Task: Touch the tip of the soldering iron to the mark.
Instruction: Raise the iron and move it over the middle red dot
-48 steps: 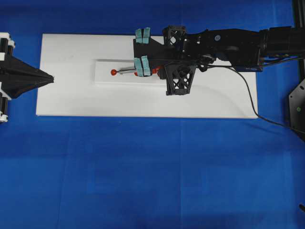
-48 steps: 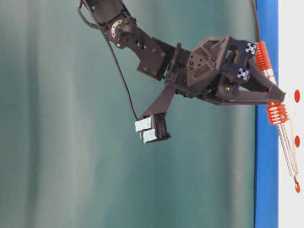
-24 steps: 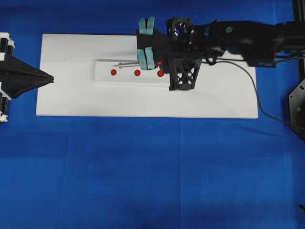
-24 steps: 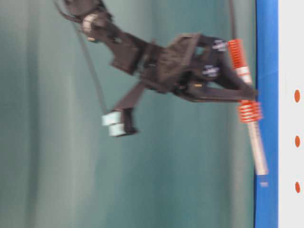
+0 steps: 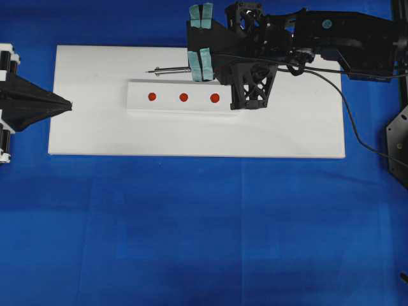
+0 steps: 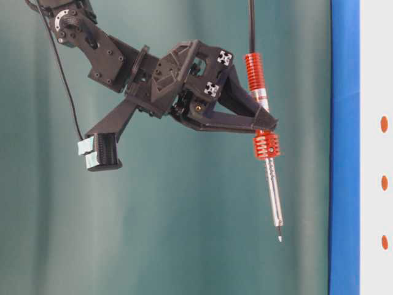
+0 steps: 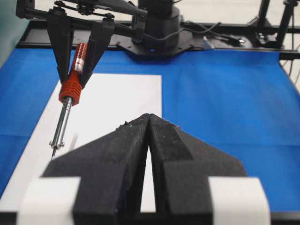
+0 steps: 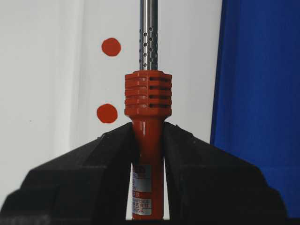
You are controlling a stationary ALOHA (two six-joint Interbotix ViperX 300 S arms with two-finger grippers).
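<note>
The soldering iron (image 6: 265, 117) has an orange-red ribbed handle and a silver shaft. My right gripper (image 8: 147, 133) is shut on the handle, and the black cord (image 5: 347, 121) trails off to the right. The iron hangs in the air well off the board, its tip (image 6: 279, 238) touching nothing. From overhead the shaft (image 5: 172, 70) lies beyond the far side of the raised white strip (image 5: 178, 107). Three red marks sit on that strip: left (image 5: 152, 97), middle (image 5: 183, 97) and right (image 5: 215, 97). My left gripper (image 5: 69, 105) rests shut and empty at the board's left edge.
The strip lies on a white board (image 5: 287, 137) on a blue table cover (image 5: 204, 223). The right arm (image 5: 344, 38) reaches in over the board's far right part. A black stand (image 5: 398, 146) sits at the right edge.
The tip rested on the left mark a second ago. My right gripper has since lifted the iron and carried it to the far side of the strip. The left gripper has stayed put.
</note>
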